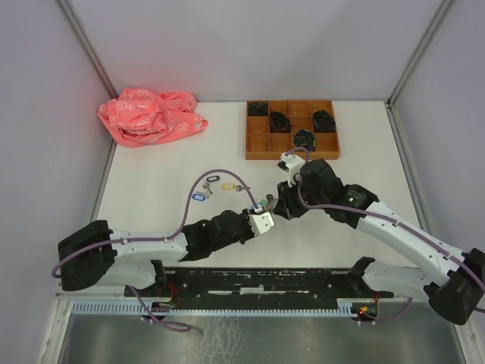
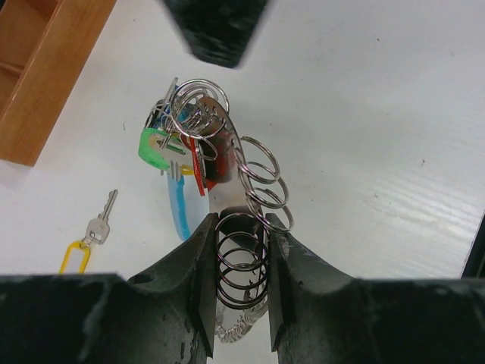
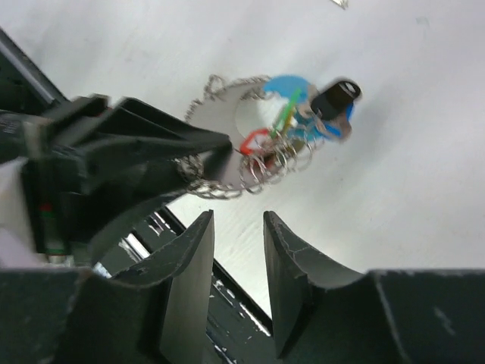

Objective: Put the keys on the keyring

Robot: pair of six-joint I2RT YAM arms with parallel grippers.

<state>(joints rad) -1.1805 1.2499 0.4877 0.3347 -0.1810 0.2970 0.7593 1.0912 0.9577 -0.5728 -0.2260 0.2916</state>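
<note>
Showing the keyring (image 2: pixel 220 171), a flat silvery hoop threaded with many wire rings, clenched at its near end between the fingers of the left gripper (image 2: pixel 241 231), whose jaws press on the hoop from both sides. A green tag (image 2: pixel 155 148) and a red tag (image 2: pixel 198 165) hang at the far end of the hoop, and a light-blue curved section (image 2: pixel 179 208) runs along its left side. Whether the hoop touches the table (image 1: pixel 151 189) cannot be told.

From above, the keyring sits near the middle of the table, between the tips of the two arms. The right gripper (image 3: pixel 237 224) points at it from just beside it, with its jaws parted and nothing between them.

Loose keys lie flat on the table to the left of the keyring and apart from it. They include a blue-tagged key (image 1: pixel 200 196) and, nearer the hoop, a yellow-tagged key (image 1: pixel 227 186). In the left wrist view one key with a yellow tag rests left of the fingers.

Beyond the grippers, at the far side of the table, stands a wooden tray (image 1: pixel 258 145). Several of its compartments hold black coiled bundles (image 1: pixel 279 120). A crumpled pink bag (image 1: pixel 151 115) lies at the far left corner, well apart from the keys.
</note>
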